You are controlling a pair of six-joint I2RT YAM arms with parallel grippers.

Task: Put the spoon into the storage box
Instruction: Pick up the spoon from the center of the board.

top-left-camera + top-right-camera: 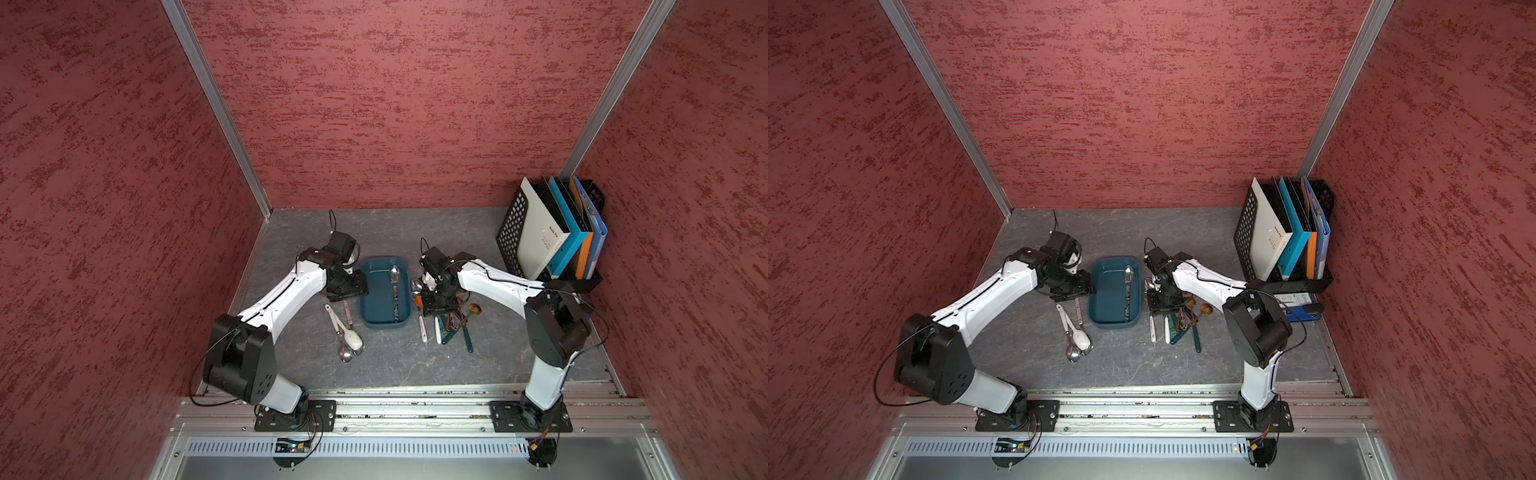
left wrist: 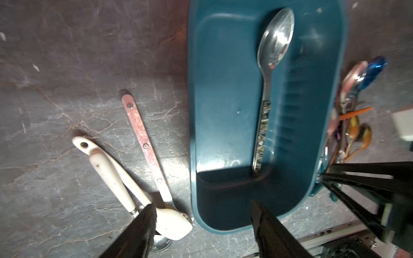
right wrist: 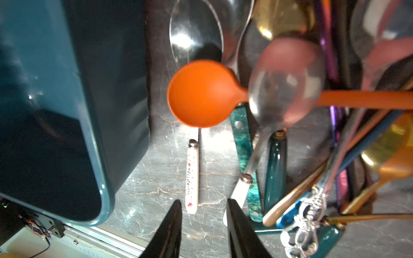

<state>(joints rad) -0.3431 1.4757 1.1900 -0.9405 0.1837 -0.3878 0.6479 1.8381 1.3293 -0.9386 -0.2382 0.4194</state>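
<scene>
The white-handled spoon lies just beyond the right pincer, parallel to the storage box beside it. This pincer stands half-open and empty. The left pincer gapes, empty too.

Dim, blurred close-ups, metallic glare

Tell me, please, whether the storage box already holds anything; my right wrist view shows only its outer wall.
Observer: Yes, one metal spoon lies inside the storage box, along its side nearest your pile.
Operator: Thank you. What about the other arm?
Observer: The left claw hangs open and empty above the box's opposite edge.
Operator: Are any spoons there?
Observer: Three lie on the table beside that edge, among them a pink-handled spoon.
</scene>
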